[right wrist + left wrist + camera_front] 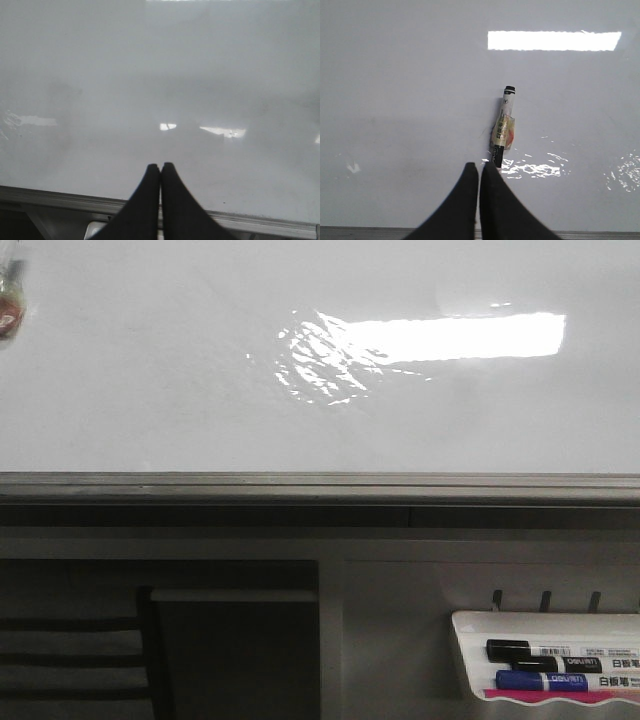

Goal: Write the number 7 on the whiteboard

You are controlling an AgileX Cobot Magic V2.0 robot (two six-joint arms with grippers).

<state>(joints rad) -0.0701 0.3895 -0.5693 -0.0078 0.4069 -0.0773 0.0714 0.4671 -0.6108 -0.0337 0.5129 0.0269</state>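
The whiteboard fills the upper front view, glossy white with a bright rectangular reflection and a grey bottom rail. No number 7 shows on it in any view. In the left wrist view my left gripper is shut and empty in front of the board. A taped black-and-white marker lies against the board just past the fingertips, beside one of them, not between the jaws. It also shows at the far left edge of the front view. My right gripper is shut and empty, low before the board. Neither gripper shows in the front view.
A small white tray hangs below the rail at the right, holding two black markers and a blue marker. Small hooks sit above it. A dark panel lies lower left. The rail crosses under the right gripper.
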